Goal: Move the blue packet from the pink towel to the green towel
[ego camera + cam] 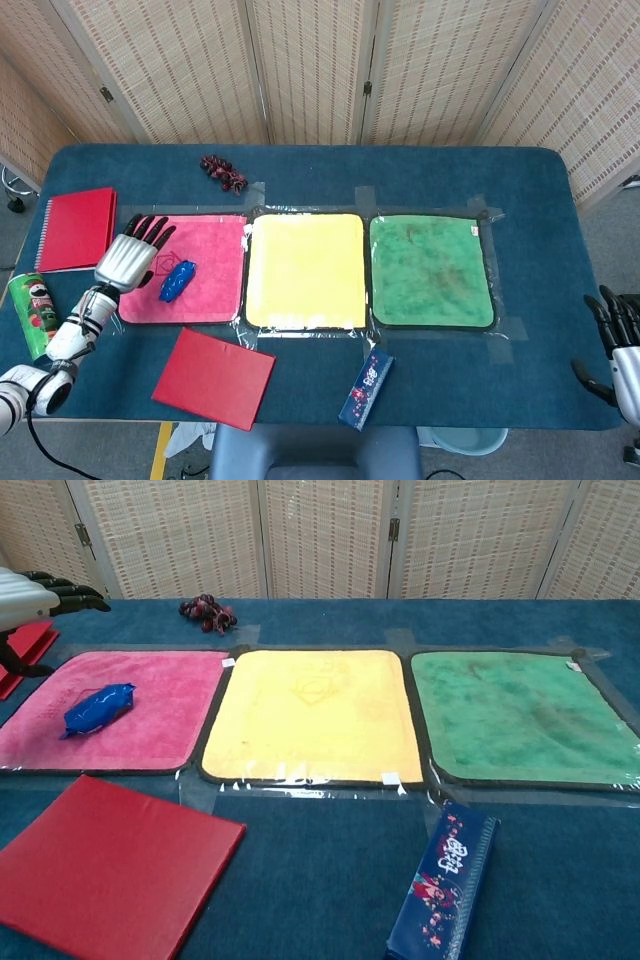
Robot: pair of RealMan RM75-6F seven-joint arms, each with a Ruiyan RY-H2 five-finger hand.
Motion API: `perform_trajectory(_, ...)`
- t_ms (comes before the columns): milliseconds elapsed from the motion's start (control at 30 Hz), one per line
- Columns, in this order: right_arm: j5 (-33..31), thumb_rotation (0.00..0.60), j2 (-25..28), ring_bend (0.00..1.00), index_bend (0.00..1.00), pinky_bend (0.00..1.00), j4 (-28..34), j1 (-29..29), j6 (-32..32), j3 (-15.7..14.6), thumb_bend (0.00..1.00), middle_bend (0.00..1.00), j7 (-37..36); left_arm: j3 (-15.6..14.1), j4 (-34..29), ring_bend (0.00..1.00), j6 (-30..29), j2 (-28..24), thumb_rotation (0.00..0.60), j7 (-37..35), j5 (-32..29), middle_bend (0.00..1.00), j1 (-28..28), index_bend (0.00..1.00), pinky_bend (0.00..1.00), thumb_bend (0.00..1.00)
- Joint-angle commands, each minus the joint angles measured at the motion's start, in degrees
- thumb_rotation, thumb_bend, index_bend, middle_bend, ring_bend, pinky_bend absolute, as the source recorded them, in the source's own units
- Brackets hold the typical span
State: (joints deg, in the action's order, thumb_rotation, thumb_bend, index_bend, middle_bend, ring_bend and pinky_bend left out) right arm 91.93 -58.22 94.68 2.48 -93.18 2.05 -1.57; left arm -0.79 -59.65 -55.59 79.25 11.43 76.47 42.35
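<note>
The blue packet (176, 280) (97, 707) lies flat on the pink towel (215, 270) (160, 710), near its middle. My left hand (130, 255) (35, 595) hovers open with fingers spread, raised off the towel's left edge and apart from the packet. The green towel (430, 270) (520, 715) lies bare at the right, past a yellow towel (305, 270) (312, 715). My right hand (615, 345) hangs off the table's right edge, fingers apart and holding nothing.
Near the front edge lie a red book (212, 377) (95, 875) and a dark blue box (366, 388) (445, 885). A red notebook (77, 229) and a green can (32, 315) stand at the left. A dark red bunch (222, 173) (207, 613) rests at the back.
</note>
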Motion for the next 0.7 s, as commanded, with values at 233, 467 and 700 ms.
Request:
perform_trajectory(233, 0.13, 0.6, 0.21, 0.06, 0.0, 0.0, 0.48, 0.4, -0.54, -0.24, 0.32, 0.0, 0.36, -3.53, 14.18, 0.0, 0.63, 6.81, 0.6, -2.07, 6.9, 0.0, -1.51, 0.0, 0.06, 0.33)
perform_trajectory(467, 0.37, 0.6, 0.31, 0.06, 0.0, 0.0, 0.77, 0.74, -1.0, -0.46, 0.32, 0.0, 0.57, -4.06, 19.95, 0.0, 2.64, 10.14, 0.6, -3.37, 8.76, 0.0, -1.3, 0.0, 0.05, 0.32)
perform_trajectory(700, 0.8, 0.6, 0.35, 0.06, 0.0, 0.0, 0.58, 1.0, -1.62, -0.54, 0.32, 0.0, 0.11, -3.13, 23.39, 0.0, 4.49, 12.64, 0.6, -2.3, 8.83, 0.0, -0.82, 0.0, 0.02, 0.32)
